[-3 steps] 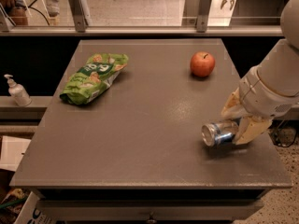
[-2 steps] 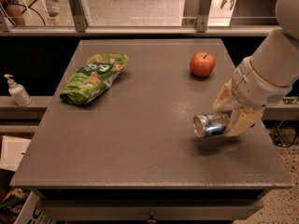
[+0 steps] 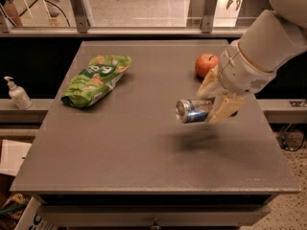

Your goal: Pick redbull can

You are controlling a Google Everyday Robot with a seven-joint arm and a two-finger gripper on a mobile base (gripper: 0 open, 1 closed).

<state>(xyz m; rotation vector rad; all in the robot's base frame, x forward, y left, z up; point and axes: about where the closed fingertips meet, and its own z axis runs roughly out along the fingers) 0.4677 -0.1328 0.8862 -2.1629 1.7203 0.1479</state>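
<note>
Gripper (image 3: 209, 106) holding the redbull can (image 3: 191, 111) above the desk (image 3: 144, 171).
The jaws grasp the can, which lies horizontal and clear of the surface, with its shadow below; the apple (image 3: 206, 64) sits near, the green snack bag (image 3: 96, 79) well apart.

Lab or office test bay, by the look: bare grey table (image 3: 144, 171), railing posts (image 3: 79, 8), speckled floor (image 3: 144, 4), pump bottle (image 3: 18, 94) on ledge. Robot gripper (image 3: 211, 110) above table's right side, clamping can (image 3: 189, 111).
</note>
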